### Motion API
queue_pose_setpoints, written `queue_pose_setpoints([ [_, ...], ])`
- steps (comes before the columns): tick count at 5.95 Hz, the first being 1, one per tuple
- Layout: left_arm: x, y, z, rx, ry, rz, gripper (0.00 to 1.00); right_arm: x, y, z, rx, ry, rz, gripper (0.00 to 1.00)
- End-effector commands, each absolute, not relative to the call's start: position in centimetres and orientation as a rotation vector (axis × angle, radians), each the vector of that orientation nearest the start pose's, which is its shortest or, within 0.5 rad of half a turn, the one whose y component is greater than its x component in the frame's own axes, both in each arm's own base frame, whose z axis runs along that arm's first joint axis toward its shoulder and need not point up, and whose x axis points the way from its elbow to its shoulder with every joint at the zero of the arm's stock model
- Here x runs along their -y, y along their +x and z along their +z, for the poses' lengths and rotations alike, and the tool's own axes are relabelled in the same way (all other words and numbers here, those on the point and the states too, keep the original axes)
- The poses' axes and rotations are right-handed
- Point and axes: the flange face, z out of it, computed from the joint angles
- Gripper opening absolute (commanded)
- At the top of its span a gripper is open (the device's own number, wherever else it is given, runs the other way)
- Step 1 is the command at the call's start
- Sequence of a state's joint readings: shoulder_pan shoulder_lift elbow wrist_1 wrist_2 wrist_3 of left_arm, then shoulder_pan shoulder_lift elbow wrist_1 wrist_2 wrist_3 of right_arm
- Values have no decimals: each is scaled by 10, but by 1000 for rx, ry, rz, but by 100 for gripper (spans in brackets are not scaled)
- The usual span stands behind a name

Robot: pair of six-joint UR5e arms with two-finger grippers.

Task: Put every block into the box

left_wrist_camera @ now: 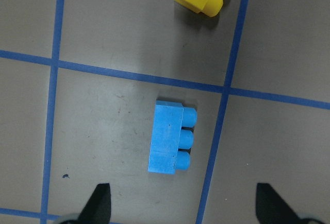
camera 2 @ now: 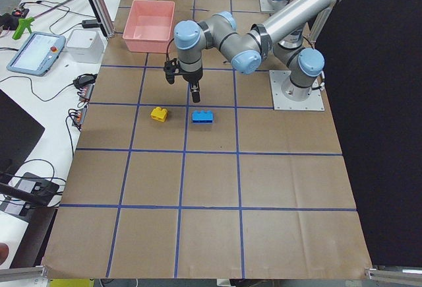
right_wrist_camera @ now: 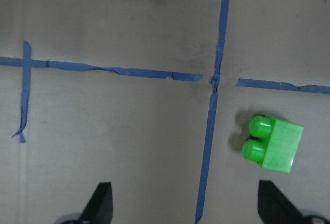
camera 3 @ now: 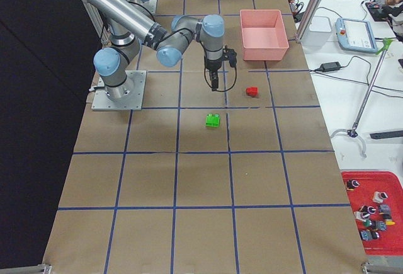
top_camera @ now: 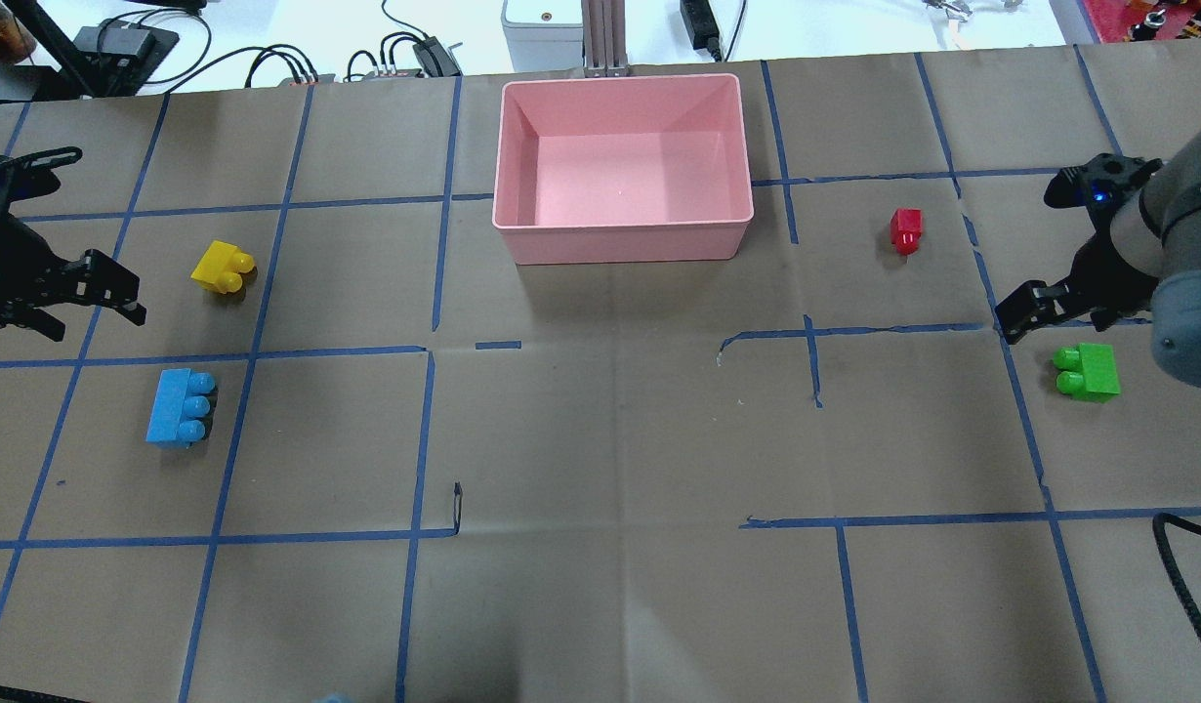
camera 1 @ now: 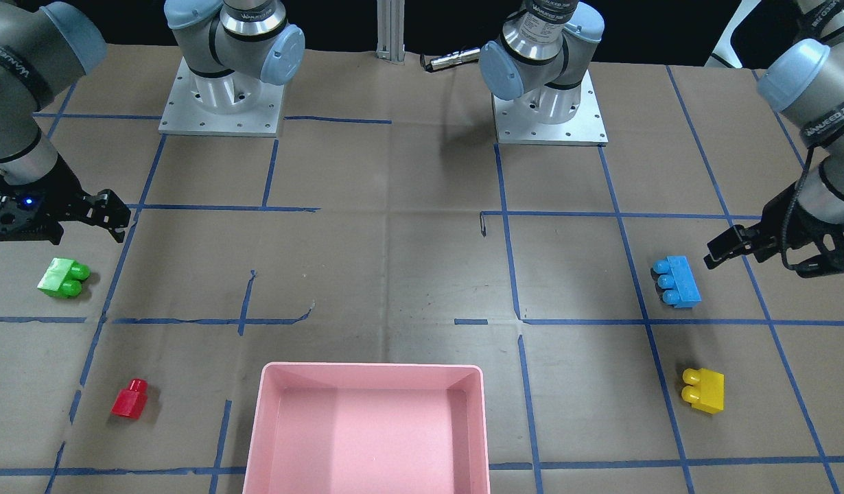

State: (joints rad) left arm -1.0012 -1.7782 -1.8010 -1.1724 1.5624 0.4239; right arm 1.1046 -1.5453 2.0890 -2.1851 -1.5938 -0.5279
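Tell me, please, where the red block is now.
In the overhead view the red block lies right of the pink box, apart from it, on the robot's right side, near the green block.

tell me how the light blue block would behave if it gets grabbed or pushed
The light blue block looks like hard moulded plastic, so it probably stays rigid when gripped. It lies on a flat face, studs pointing sideways, so a push likely slides it rather than rolls it. Small beside the box, it is probably light.
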Motion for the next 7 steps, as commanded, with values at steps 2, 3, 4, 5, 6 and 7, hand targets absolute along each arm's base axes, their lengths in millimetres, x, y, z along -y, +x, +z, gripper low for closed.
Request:
queue_pose_setpoints([
  [2, 540, 173, 224, -3144, -188, -1, 97, 444, -155, 244, -3188, 113, -69, 99],
  [3, 536, 171, 201, -3153, -167, 20, 97, 453, -163, 231, -3208, 122, -130, 99],
  [4, 525, 166, 184, -3171, -137, 73, 97, 459, -168, 219, -3218, 113, -155, 99],
  [5, 515, 165, 174, -3178, -96, 109, 97, 467, -174, 205, -3236, 50, -189, 99],
  [6, 513, 165, 173, -3179, -66, 115, 97, 470, -176, 194, -3230, 46, -176, 99],
  [7, 511, 164, 171, -3183, -56, 126, 97, 471, -176, 192, -3234, 46, -189, 99],
])
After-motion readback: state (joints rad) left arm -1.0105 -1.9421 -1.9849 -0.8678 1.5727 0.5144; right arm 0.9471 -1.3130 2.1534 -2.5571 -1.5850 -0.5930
